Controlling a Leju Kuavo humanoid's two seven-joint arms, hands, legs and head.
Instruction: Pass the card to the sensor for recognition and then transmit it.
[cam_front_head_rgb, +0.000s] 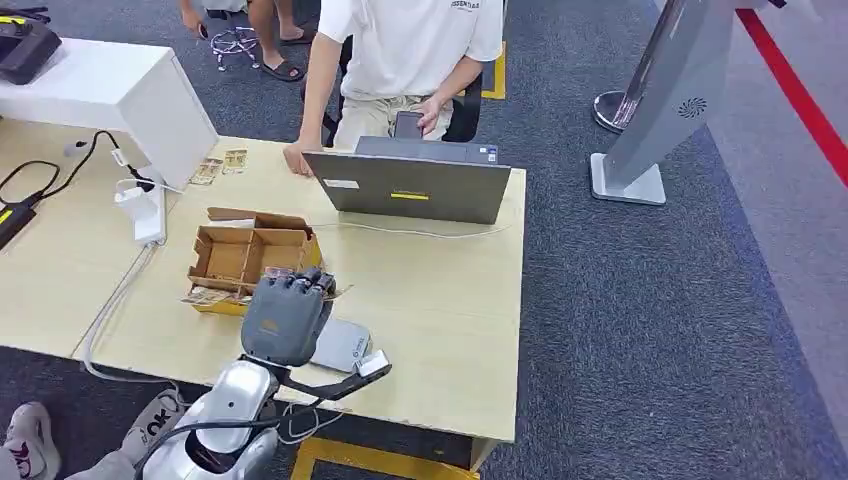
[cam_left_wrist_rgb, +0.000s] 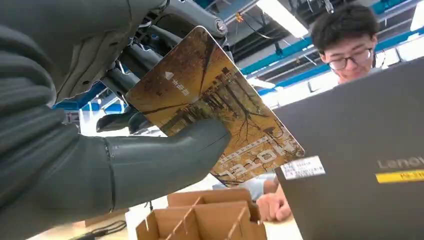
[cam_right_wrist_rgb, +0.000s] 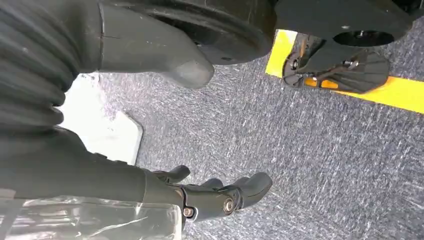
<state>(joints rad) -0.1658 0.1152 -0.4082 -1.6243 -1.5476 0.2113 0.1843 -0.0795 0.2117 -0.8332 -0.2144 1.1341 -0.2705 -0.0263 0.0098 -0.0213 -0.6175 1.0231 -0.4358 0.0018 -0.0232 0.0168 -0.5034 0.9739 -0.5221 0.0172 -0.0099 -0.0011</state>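
From the head view, my left hand (cam_front_head_rgb: 287, 318) hovers over the table edge just near side of the cardboard divider box (cam_front_head_rgb: 250, 258), beside a flat grey pad (cam_front_head_rgb: 341, 345) that I take to be the sensor, though its face is hard to read. I judge the recognition step is in hand; next the card must be laid flat over that pad, then passed on.

At my left wrist, thumb (cam_left_wrist_rgb: 165, 160) and fingers clamp the hotel card (cam_left_wrist_rgb: 215, 100), held above the box, the laptop (cam_left_wrist_rgb: 360, 165) beyond.

At my right wrist, my right hand (cam_right_wrist_rgb: 210, 192) hangs over carpet, fingers loosely apart, holding nothing.
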